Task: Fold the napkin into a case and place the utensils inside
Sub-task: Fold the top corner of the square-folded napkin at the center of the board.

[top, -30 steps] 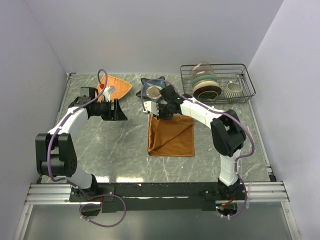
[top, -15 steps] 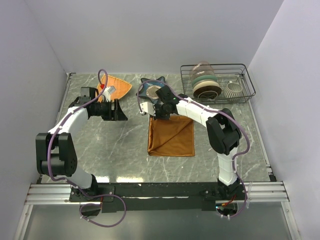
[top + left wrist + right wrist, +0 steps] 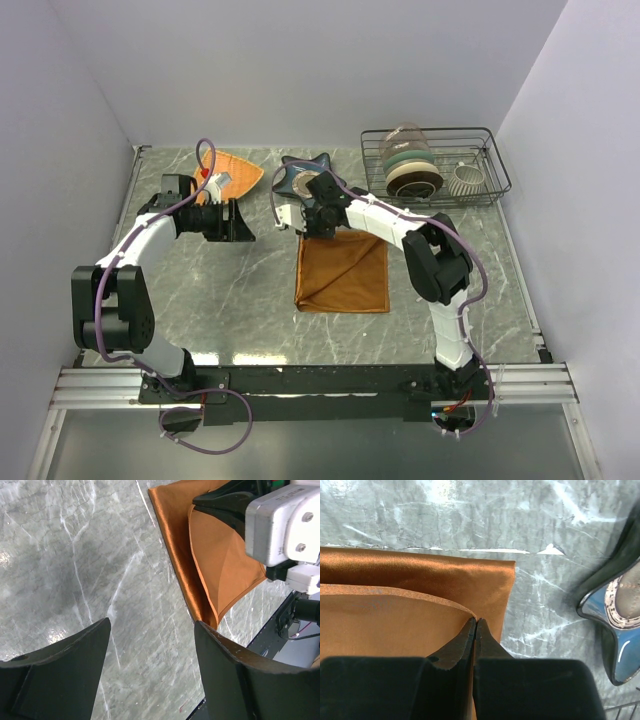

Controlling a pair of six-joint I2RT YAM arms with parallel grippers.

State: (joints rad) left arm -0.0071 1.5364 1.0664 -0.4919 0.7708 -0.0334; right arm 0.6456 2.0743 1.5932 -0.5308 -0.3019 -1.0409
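Observation:
The rust-orange napkin [image 3: 345, 277] lies folded in a rough square at the table's middle, its top layer lifted along a diagonal crease. My right gripper [image 3: 317, 230] is at the napkin's far left corner, shut on the edge of the top layer [image 3: 445, 607]; the lower layer [image 3: 420, 575] lies flat beneath. My left gripper [image 3: 241, 222] is open and empty over bare marble to the napkin's left; the napkin [image 3: 225, 565] shows beyond its jaws. I cannot tell whether the utensils are on the orange woven plate.
The lighter orange woven triangular plate [image 3: 238, 168] sits at the back left behind the left arm. A dark blue star-shaped dish [image 3: 296, 172] stands just behind the right gripper. A wire rack [image 3: 488, 150] with bowls and a cup is at the back right.
My right gripper has moved left along the napkin's far edge, drawing the top layer toward the far left corner. The left arm has not moved.

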